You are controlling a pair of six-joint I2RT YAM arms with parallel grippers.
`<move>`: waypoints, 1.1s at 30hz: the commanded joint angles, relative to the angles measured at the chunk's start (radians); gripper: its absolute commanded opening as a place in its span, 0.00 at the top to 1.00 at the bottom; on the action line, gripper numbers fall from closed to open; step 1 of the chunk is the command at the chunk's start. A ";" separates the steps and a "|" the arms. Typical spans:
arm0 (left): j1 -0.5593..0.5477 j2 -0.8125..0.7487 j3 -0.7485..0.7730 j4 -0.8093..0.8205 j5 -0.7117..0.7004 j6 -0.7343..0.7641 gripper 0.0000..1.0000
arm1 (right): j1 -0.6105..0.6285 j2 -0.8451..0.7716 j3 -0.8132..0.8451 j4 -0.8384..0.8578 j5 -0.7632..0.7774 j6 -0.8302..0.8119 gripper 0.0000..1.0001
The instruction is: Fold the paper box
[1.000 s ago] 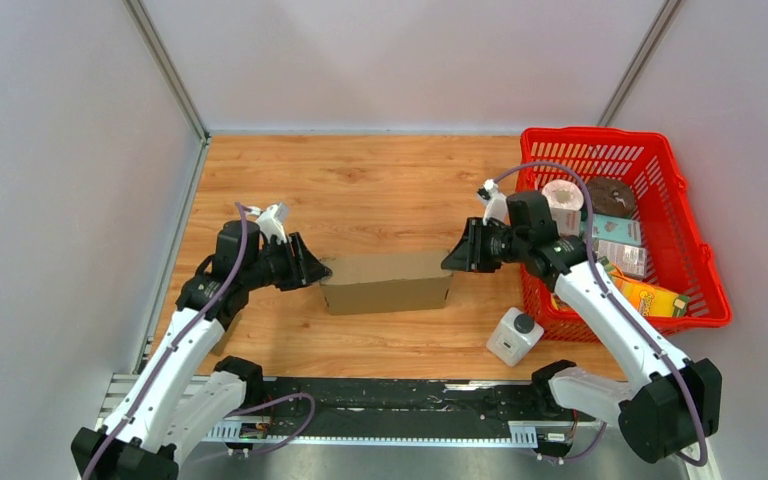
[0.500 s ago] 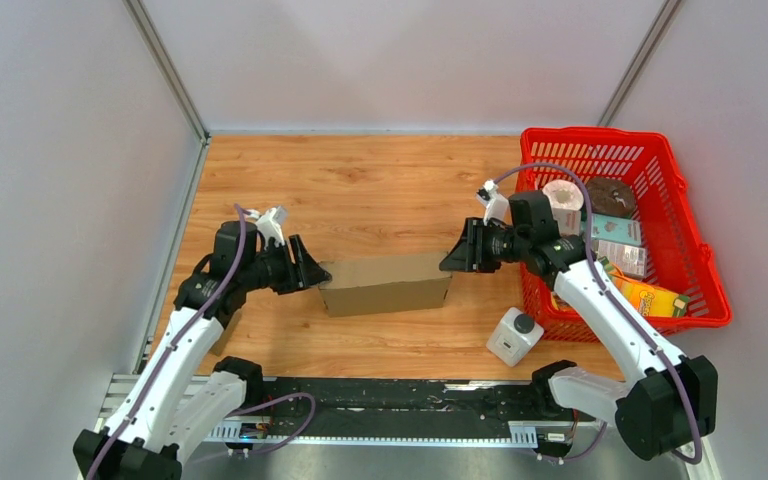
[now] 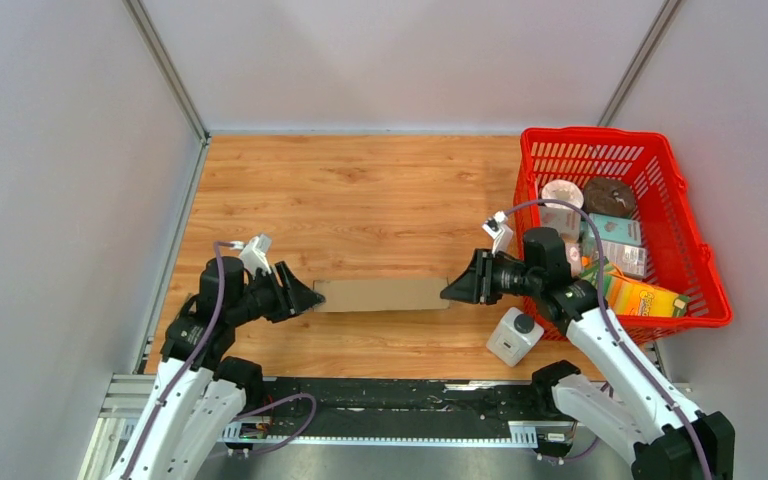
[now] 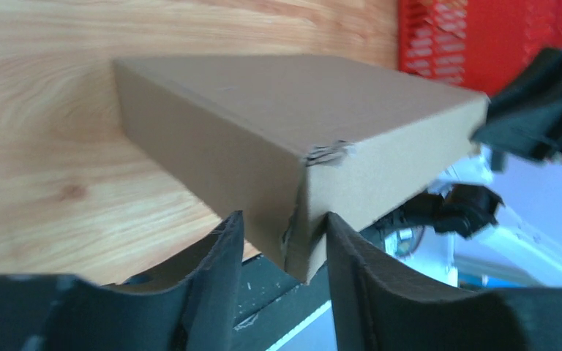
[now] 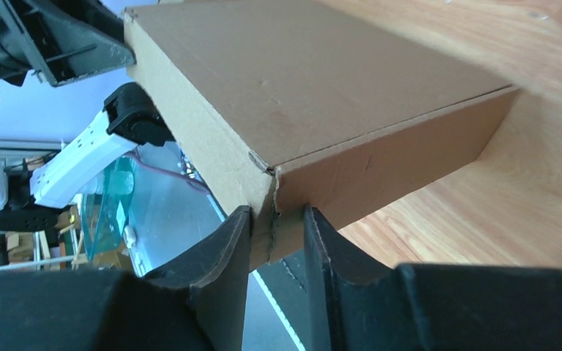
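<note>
The paper box [image 3: 380, 294] is a closed brown cardboard carton, hanging between my two grippers near the table's front edge and showing as a thin strip from above. My left gripper [image 3: 310, 295] holds its left end. In the left wrist view the fingers [image 4: 282, 219] straddle a torn bottom corner of the box [image 4: 300, 102]. My right gripper [image 3: 452, 292] holds the right end. In the right wrist view its fingers [image 5: 276, 213] pinch a bottom corner of the box [image 5: 315, 80]. Below both corners I see the dark rail, not wood.
A red basket [image 3: 615, 132] with several packaged goods stands at the right. A white bottle with a black cap [image 3: 513, 336] stands just below my right gripper. The black rail [image 3: 390, 400] runs along the near edge. Grey walls close in the left, back and right.
Both arms have drawn back toward their bases, carrying the box toward the near edge. The box has tipped and now looks thinner from above.
</note>
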 commanded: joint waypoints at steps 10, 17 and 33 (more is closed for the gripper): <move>0.072 0.244 0.314 -0.370 -0.631 0.249 0.31 | 0.269 0.254 0.054 0.098 0.234 0.042 0.40; 0.173 0.224 0.492 -0.378 -0.477 0.250 0.34 | 0.305 0.313 0.245 -0.156 0.427 0.013 0.18; -0.653 0.939 0.536 0.293 -0.321 0.062 0.73 | 0.269 -0.126 0.522 -0.377 0.866 -0.080 0.02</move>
